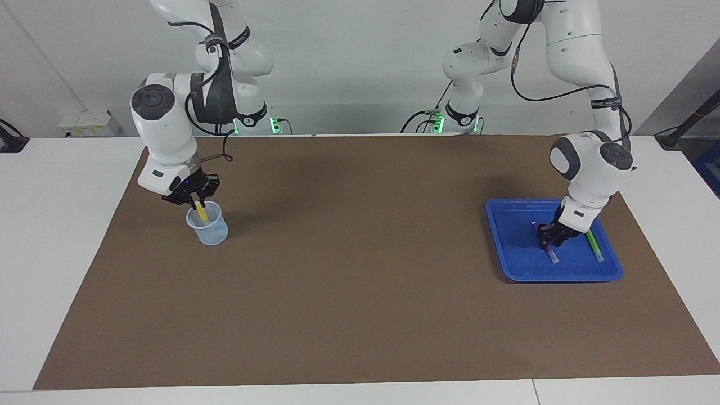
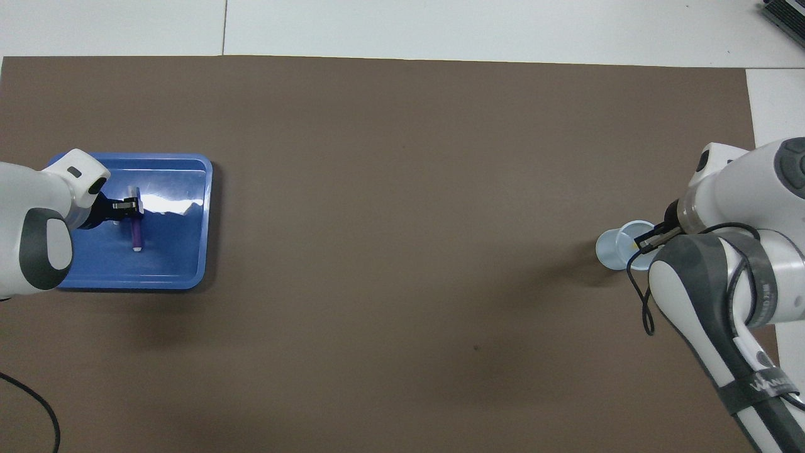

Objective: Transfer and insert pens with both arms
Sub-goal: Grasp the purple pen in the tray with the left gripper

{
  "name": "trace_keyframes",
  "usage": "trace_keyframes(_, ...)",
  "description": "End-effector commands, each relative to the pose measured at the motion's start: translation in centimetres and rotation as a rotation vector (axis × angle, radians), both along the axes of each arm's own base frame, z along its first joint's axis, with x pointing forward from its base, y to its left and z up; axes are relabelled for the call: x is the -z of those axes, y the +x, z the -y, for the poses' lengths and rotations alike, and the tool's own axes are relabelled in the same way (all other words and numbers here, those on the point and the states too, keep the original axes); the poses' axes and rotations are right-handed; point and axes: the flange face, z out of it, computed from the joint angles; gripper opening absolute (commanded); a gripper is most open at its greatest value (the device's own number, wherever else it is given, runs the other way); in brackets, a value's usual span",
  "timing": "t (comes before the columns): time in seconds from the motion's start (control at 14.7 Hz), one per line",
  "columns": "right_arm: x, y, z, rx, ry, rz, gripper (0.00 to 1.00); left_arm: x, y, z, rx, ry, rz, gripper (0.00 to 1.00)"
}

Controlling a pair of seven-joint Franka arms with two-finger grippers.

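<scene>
The right gripper [image 1: 196, 201] pinches the yellow pen [image 1: 201, 210] upright, tip below its fingers in the cup [image 1: 208, 229], while the left gripper [image 1: 548, 241] closes on the purple pen [image 1: 552, 254] lying in the tray [image 1: 512, 264], not yet clamping it

The yellow pen [image 1: 200, 212] stands tilted in a pale translucent cup [image 1: 209, 230] at the right arm's end of the table, its upper end above the rim. The purple pen [image 1: 547, 247] and the bright green pen [image 1: 594, 246] lie flat, side by side and apart, in a blue tray [image 1: 509, 256] at the left arm's end.
</scene>
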Motion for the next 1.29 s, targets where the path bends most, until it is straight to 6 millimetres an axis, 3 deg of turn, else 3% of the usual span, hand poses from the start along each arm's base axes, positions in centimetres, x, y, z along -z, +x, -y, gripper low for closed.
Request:
trace_keyframes(0.0,0.3,-0.1,1.2,-0.001,-0.019,0.012,0.54,0.3,-0.8,0.2,-0.013,0.011,-0.001,0.00)
trace_keyframes(0.07,0.3,-0.1,1.2,-0.001,-0.019,0.012,0.91,0.3,-0.8,0.2,-0.016,0.011,-0.003,0.00)
trace_keyframes(0.14,0.3,-0.1,1.1,0.002,-0.019,0.011,1.00,0.2,-0.7,0.2,-0.018,0.011,-0.003,0.00)
trace_keyframes(0.27,0.2,-0.2,1.0,0.023,-0.022,0.009,1.00,-0.3,-0.6,0.4,-0.046,0.008,-0.016,0.00)
trace_keyframes(0.61,-0.4,-0.1,0.6,0.019,-0.023,0.011,1.00,-5.4,-0.3,1.6,-0.160,0.007,-0.092,0.00)
trace_keyframes(0.95,-3.3,0.1,-0.2,0.030,-0.011,-0.005,1.00,-11.2,-1.5,6.1,-0.287,0.015,-0.167,0.00)
trace_keyframes(1.22,-4.5,0.1,-0.7,0.059,0.053,-0.016,1.00,-14.5,-3.6,10.2,-0.415,-0.025,-0.222,0.00)
